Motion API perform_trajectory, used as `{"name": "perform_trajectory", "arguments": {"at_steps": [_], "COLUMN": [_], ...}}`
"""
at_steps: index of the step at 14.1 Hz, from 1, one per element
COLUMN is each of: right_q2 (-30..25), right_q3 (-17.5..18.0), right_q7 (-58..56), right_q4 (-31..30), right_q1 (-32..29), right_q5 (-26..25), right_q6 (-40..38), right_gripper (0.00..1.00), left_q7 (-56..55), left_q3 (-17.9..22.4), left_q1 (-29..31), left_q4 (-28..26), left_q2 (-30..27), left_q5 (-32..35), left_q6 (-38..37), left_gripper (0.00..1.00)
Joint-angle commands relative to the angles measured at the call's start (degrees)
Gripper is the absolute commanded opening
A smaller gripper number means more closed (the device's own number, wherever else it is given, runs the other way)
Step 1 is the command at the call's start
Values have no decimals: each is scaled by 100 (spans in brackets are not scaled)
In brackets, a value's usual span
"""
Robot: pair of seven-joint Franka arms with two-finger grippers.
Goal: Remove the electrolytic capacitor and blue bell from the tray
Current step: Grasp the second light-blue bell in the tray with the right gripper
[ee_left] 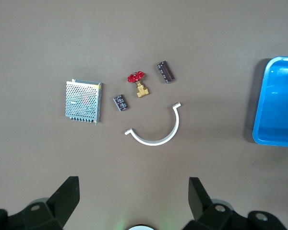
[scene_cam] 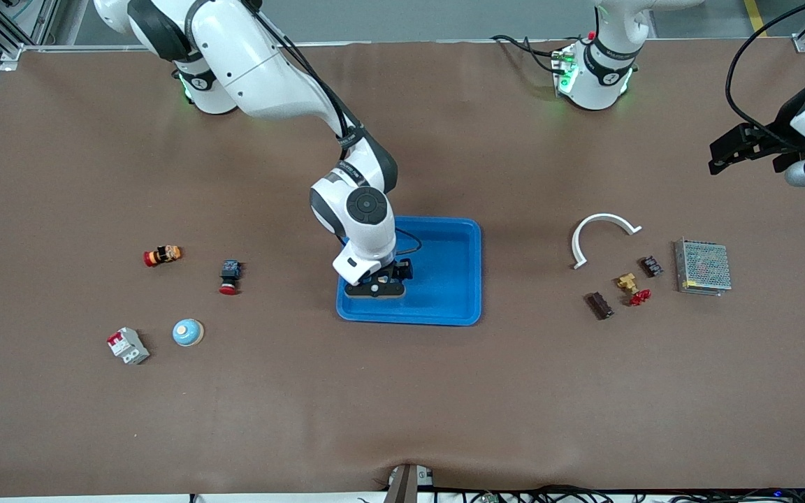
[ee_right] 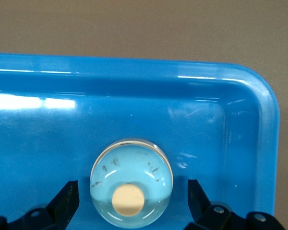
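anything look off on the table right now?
Nothing damaged or spilled. The bell sits upright in the blue tray, between the right tool's open fingers. A second bell stands on the table. Left tool waits open.

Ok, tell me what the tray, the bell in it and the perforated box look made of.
Tray: glossy blue plastic, judging by its highlights and scuffs.
Bell: light blue glossy dome, likely painted metal, with a cream button.
Perforated box: bare silvery sheet metal, punched with holes.
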Motion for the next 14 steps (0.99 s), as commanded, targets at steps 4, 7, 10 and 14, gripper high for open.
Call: {"name": "perform_trajectory", "arguments": {"at_steps": [4, 7, 10, 14], "right_q2": [99, 90, 81, -50], "right_q3": [-18, -10, -10, 60], "right_q7": [80, 79, 79, 27], "right_q4": [158, 167, 184, 298], "right_q1": [34, 25, 25, -45], "right_q5": [-115, -106, -106, -53], "right_q6": [5, -4, -4, -178], "right_gripper": [98, 72, 55, 53], "left_q7": [27, 63, 11, -42], "left_q3": [27, 45, 45, 19], "left_q1": [49, 49, 14, -48], "left_q4": [299, 361, 474, 668], "left_q2": [349, 499, 569, 858], "left_q5": [-85, 3, 3, -41], "left_q6": [51, 60, 60, 60], "left_gripper": [100, 100, 100, 100]}}
